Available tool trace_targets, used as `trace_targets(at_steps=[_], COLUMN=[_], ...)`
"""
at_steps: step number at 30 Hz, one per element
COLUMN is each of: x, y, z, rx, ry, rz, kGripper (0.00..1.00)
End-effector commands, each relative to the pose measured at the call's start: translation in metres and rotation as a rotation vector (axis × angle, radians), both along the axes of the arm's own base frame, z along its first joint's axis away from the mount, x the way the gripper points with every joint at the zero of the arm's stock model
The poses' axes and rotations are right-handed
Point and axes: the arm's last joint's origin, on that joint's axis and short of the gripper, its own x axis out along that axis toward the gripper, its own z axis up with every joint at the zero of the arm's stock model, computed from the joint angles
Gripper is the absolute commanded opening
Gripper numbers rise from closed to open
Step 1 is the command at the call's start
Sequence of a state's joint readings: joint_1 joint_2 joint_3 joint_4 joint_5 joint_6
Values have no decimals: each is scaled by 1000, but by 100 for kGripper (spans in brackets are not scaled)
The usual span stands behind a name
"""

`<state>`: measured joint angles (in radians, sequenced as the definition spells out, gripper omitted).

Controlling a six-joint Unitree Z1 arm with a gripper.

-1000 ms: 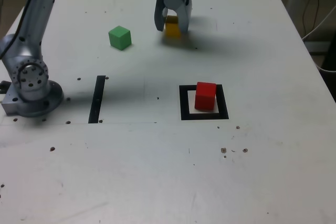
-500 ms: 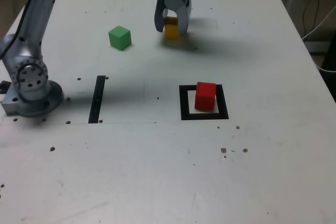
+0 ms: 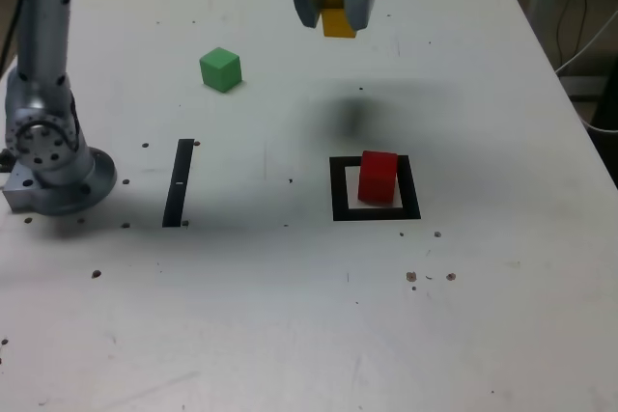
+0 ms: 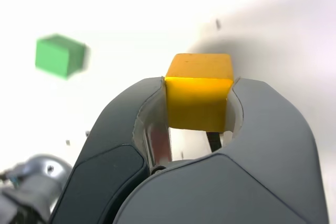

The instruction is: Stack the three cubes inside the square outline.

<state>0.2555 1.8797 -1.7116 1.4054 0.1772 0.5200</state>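
Setting: robotics lab or test bench.
Evidence:
- White desk [image 3: 290,335], scuffed and dotted with small dark marks and holes.
- Silver robot arm base [image 3: 48,156] fixed on the desk at the exterior view's left.
- Thick black square outline [image 3: 338,190] and thin black strip [image 3: 178,182] laid flat on the desk as markings.
- Plain coloured cubes as test pieces: red cube [image 3: 378,177], green cube [image 3: 220,69], yellow cube [image 3: 337,18].
- Cables [image 3: 584,41] hanging beyond the desk's far edge at the exterior view's right.

My dark grey hand [image 3: 334,7] holds a yellow cube [image 3: 339,19]. The green cube [image 3: 220,69] and red cube [image 3: 378,178] are solid-coloured; the square outline [image 3: 337,190] is black, pale-centred, on my whitish counter [image 3: 290,315].
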Motion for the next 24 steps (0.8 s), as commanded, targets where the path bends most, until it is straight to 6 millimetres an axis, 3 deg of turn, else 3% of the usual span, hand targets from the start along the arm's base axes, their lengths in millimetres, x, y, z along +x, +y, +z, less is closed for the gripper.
trace_targets(at_steps=[1, 6, 11, 24], x=[-2, -6, -2, 30], y=[-24, -71, -104, -163], z=[7, 9, 2, -28], rx=[1, -16, -31, -41], ry=[-10, -3, 0, 37], rz=[-10, -4, 13, 24], kGripper=[25, 25, 25, 25])
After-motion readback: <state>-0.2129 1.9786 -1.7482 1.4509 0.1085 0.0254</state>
